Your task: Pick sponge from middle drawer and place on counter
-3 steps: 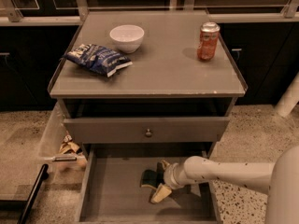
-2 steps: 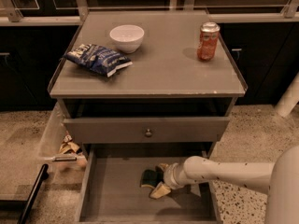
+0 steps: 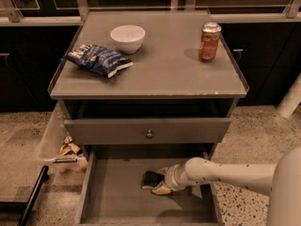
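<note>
The sponge, its dark green face up, lies on the floor of the open middle drawer, right of centre. My gripper reaches in from the right on the white arm. Its two pale fingers sit against the near and far sides of the sponge and are closing on it. The sponge still rests low in the drawer. The counter is the grey cabinet top above.
On the counter are a white bowl, a blue snack bag and a red soda can. The upper drawer front with its knob overhangs the back of the open drawer. Clutter lies on the floor at the left.
The near finger has drawn in toward the sponge, narrowing the gap. The arm and sponge have stayed in about the same place.
</note>
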